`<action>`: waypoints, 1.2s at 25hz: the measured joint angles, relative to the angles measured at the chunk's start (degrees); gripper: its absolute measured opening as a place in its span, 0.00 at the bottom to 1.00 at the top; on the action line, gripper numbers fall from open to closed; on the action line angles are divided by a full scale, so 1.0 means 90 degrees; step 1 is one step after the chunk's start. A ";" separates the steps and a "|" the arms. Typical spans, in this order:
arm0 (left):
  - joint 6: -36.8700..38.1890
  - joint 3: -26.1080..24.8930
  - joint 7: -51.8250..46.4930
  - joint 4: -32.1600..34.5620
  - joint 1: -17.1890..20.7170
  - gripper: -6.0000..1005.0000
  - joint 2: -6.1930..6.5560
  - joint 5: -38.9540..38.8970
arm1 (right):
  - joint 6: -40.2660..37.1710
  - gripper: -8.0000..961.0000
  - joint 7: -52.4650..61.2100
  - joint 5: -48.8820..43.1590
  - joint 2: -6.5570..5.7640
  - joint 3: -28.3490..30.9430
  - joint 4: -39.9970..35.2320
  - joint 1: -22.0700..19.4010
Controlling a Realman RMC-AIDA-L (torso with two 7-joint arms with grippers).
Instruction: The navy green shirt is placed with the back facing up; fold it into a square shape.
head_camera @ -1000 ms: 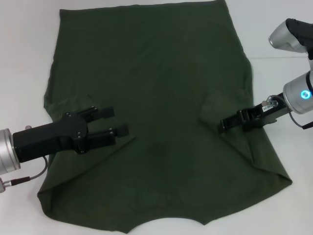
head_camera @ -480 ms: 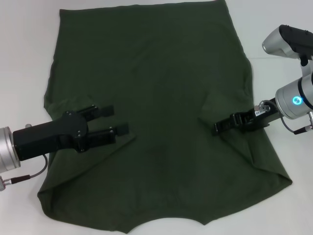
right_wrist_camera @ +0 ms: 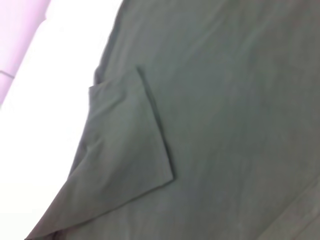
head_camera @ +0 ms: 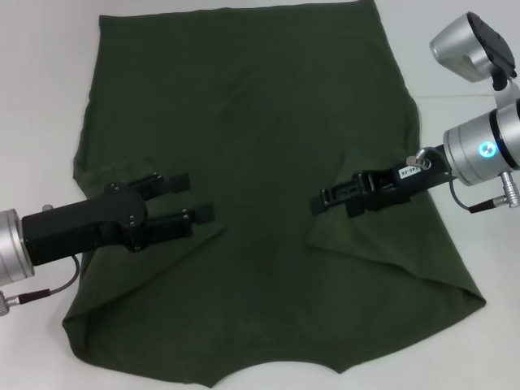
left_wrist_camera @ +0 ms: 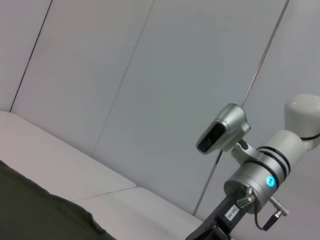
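Both claws over the navy green shirt point(head_camera: 252, 138), white table point(head_camera: 41, 97), grey wall panels point(left_wrist_camera: 150, 90).

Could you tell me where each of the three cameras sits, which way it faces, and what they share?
Head view: on the robot's head, looking forward and down at the navy green shirt spread on the white table; left gripper and right gripper both show.
Left wrist view: on the left arm, looking across the table towards the wall and the right arm.
Right wrist view: on the right arm, looking at the shirt's folded-in sleeve; no robot part shows.
Shared: all three show the shirt.
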 joint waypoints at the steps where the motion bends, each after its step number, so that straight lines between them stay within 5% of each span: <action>1: -0.0002 -0.0002 0.0000 0.0000 0.0000 0.86 0.0002 0.0000 | -0.0007 0.96 -0.0006 0.0001 -0.0012 0.0001 -0.0027 -0.0009; 7: -0.0001 -0.0053 -0.0105 0.0024 -0.0001 0.86 0.0010 -0.0014 | 0.0162 0.95 -0.0023 -0.0003 -0.0222 0.0067 -0.0149 -0.0187; 11: 0.0080 -0.0082 -0.0771 0.0343 -0.0029 0.86 0.0079 -0.0063 | -0.0036 0.95 -0.0251 0.0034 -0.0436 0.0846 -0.0286 -0.0432; 22: 0.1138 -0.0439 -0.3952 0.1293 -0.0089 0.86 0.0716 0.1010 | -0.1436 0.95 -0.0386 0.0001 -0.0843 0.1210 -0.0421 -0.0864; 30: 0.1417 -0.0999 -0.5168 0.1557 -0.0165 0.86 0.0908 0.2779 | -0.1623 0.95 -0.0390 -0.0284 -0.0920 0.1185 -0.0420 -0.0943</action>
